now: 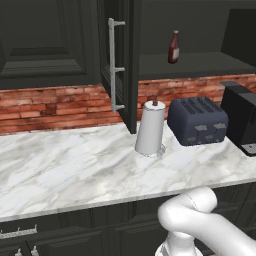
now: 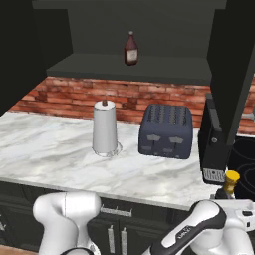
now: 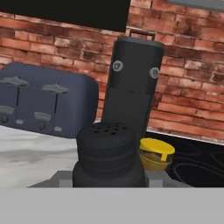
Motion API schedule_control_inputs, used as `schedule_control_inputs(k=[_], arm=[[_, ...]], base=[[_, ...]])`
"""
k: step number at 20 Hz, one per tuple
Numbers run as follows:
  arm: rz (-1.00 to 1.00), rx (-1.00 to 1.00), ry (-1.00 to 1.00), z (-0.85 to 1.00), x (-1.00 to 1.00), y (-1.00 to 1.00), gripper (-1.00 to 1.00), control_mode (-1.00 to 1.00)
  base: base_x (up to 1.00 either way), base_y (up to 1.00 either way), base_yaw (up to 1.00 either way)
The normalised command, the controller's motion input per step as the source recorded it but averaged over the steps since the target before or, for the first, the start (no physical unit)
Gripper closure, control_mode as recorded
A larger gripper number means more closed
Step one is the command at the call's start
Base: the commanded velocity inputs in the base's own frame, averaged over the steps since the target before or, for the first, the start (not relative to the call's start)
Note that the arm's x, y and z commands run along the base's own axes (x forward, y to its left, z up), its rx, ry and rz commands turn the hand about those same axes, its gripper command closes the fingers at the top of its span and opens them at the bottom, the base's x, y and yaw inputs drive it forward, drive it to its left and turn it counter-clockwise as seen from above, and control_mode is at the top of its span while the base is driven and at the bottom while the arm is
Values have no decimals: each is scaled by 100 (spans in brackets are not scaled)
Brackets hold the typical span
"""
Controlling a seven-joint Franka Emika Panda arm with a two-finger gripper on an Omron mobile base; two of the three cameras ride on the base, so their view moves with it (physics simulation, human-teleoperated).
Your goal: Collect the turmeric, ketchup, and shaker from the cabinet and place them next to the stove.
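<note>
Roughly two thirds along, I judge, taking the coffee machine [image 2: 215, 144] as the landmark. The turmeric [image 2: 230, 182] already stands on the counter [image 1: 65, 170] in front of that machine, at the edge of the stove [image 2: 245, 167], its yellow top catching the light; the hand view shows the same jar [image 3: 155, 154] just behind the shaker. The shaker [image 3: 106, 153] sits right against the camera in the hand view, its perforated dark top rising between where the finger tips should be, with the coffee machine [image 3: 131, 87] directly behind it and the toaster [image 3: 43, 103] to that machine's left. That suggests the gripper carries it, yet the fingers themselves are hidden by the shaker's body, so I cannot tell how the jaws stand. Whether the shaker is resting on the counter or held just above it is also unclear.

The ketchup [image 1: 173, 47] is the one left: it stands alone on the shelf of the open cabinet [image 1: 120, 65], well above and to the left of the coffee machine, over the toaster and the paper towel roll [image 1: 150, 129].
</note>
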Motion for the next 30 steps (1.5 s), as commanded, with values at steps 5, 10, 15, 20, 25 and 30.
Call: schedule_control_inputs(k=[5, 10, 15, 20, 25, 30], arm=[[0, 0, 1, -19, 36, -17, 100, -100], [0, 0, 1, -24, 35, -14, 100, -100], [0, 0, 2, -28, 29, -16, 100, -100], [0, 0, 4, -19, 28, -22, 100, -100], [0, 0, 4, -7, 19, -40, 100, -100], [0, 2, 1, -18, 11, -37, 100, -100]], base=[[0, 0, 0], [0, 0, 0], [0, 0, 0], [0, 0, 0], [0, 0, 0], [0, 0, 0]])
